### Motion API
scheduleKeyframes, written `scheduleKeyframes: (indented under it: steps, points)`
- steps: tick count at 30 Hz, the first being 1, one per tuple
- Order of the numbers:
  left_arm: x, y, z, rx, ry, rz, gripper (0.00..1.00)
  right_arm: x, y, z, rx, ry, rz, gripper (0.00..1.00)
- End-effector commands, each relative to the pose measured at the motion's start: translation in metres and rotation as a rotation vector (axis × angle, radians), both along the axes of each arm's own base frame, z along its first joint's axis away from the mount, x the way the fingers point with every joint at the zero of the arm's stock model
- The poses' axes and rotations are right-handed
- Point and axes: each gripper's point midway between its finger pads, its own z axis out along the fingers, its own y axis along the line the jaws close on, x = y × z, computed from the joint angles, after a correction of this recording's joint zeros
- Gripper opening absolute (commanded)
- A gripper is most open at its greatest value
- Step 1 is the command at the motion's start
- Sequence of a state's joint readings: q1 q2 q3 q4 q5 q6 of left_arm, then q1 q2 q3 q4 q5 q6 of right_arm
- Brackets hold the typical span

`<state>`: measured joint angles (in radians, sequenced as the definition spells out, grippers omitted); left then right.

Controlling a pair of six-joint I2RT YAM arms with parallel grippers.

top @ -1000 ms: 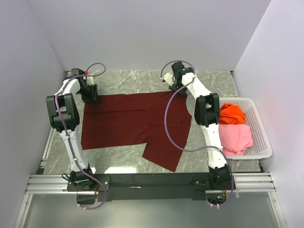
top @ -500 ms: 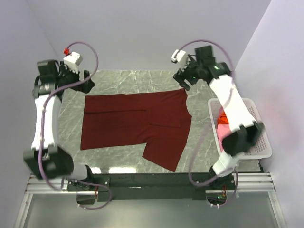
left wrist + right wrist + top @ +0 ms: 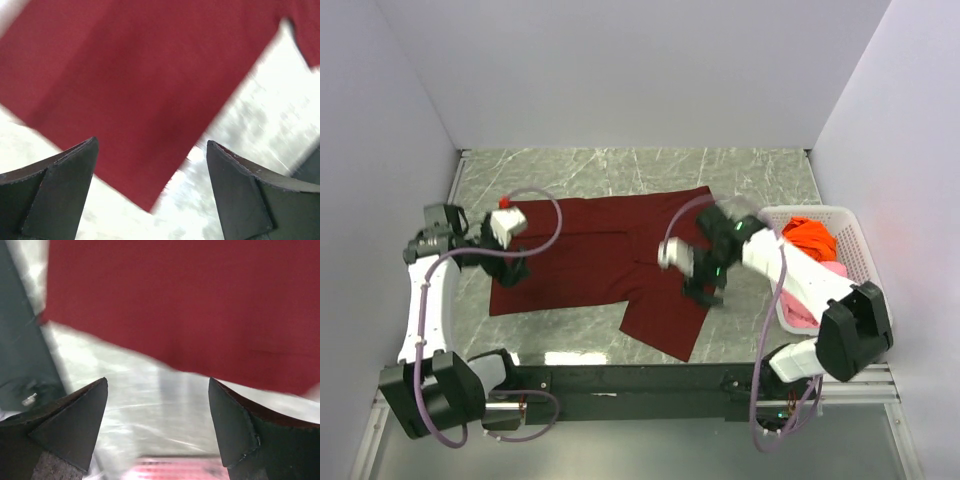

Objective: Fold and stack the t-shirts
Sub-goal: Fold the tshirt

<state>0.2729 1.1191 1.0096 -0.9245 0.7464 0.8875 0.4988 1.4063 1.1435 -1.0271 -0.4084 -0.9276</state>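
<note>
Large dark maroon-red cloth t-shirt (image 3: 590, 250) lies spread on the grey marble table (image 3: 760, 170). Looks light and floppy, so you'd pinch near hem corners. Left gripper (image 3: 151, 141) and right gripper (image 3: 158, 379): fingers apart, empty.

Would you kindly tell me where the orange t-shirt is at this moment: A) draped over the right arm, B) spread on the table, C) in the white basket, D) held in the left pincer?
C: the orange t-shirt lies bunched inside the white basket.
</note>
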Motion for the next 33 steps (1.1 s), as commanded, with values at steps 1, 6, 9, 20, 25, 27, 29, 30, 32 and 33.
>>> scheduleKeyframes:
  steps: [1, 6, 9, 20, 25, 27, 29, 30, 32, 33]
  points:
    - [-0.04, -0.01, -0.025, 0.013, 0.043, -0.1, 0.95, -0.052, 0.007, -0.016, -0.037, -0.025, 0.106, 0.86]
    - [-0.041, -0.007, -0.044, -0.014, 0.104, -0.023, 0.91, -0.082, 0.011, -0.062, -0.138, -0.046, 0.093, 0.75]
    - [-0.04, -0.005, -0.05, -0.035, 0.127, 0.021, 0.89, -0.074, 0.019, -0.075, -0.162, -0.054, -0.003, 0.68]
    - [-0.029, 0.015, -0.062, -0.071, 0.148, 0.135, 0.85, -0.081, 0.037, -0.101, -0.177, -0.006, -0.052, 0.6]
    - [-0.027, 0.035, -0.056, -0.129, 0.163, 0.107, 0.82, -0.089, 0.033, -0.109, -0.204, 0.043, -0.04, 0.59]
    - [-0.026, 0.04, -0.059, -0.138, 0.194, 0.11, 0.81, -0.092, 0.031, -0.114, -0.218, 0.056, -0.032, 0.6]
    - [-0.027, 0.042, -0.063, -0.121, 0.2, 0.095, 0.79, -0.092, 0.03, -0.118, -0.226, 0.058, -0.033, 0.58]
    - [-0.028, 0.044, -0.066, -0.092, 0.185, 0.07, 0.77, -0.092, 0.028, -0.123, -0.242, 0.061, -0.039, 0.54]
    - [-0.032, 0.049, -0.069, -0.039, 0.165, 0.053, 0.76, -0.089, 0.028, -0.128, -0.254, 0.052, -0.049, 0.37]
    - [-0.036, 0.049, -0.075, -0.006, 0.145, 0.008, 0.74, -0.088, 0.028, -0.132, -0.263, 0.054, -0.056, 0.28]
